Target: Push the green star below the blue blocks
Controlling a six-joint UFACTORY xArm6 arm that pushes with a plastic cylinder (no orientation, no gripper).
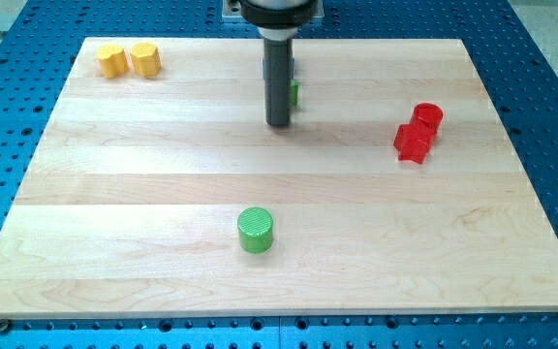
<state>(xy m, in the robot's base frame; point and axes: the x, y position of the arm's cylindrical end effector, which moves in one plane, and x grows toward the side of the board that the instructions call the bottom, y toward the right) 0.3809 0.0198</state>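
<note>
My tip rests on the wooden board in the upper middle of the view. A green block peeks out just right of the rod, touching or very near it. Most of it is hidden, so I cannot make out its shape. A green cylinder stands well below my tip, toward the view's bottom. A blue block shows in part behind the rod.
Two yellow blocks sit side by side at the top left corner. A red cylinder and a red block touch each other at the right. Blue perforated table surrounds the board.
</note>
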